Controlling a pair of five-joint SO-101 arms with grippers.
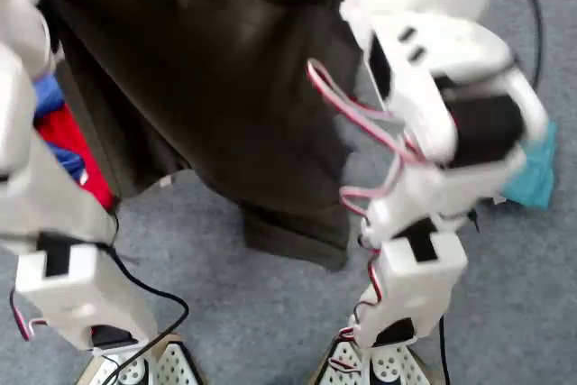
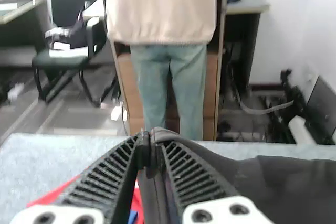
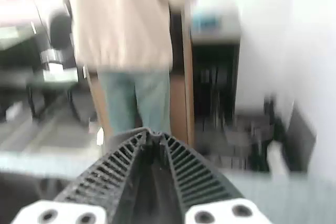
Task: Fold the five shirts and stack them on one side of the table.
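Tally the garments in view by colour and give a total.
dark brown shirt: 1
red garment: 1
blue garment: 1
teal garment: 1
Total: 4

The left arm (image 1: 54, 214) and right arm (image 1: 433, 105) both stood raised high; the left tool (image 2: 149, 148) was clamped tight on the dark shirt (image 1: 207, 87); the right tool (image 3: 152, 139) pinched it too, jaws meeting.

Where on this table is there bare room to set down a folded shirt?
Bare table lies between the arm bases, below the hanging dark shirt, and on the bases' side of the teal shirt. It is crowded around the red shirt.
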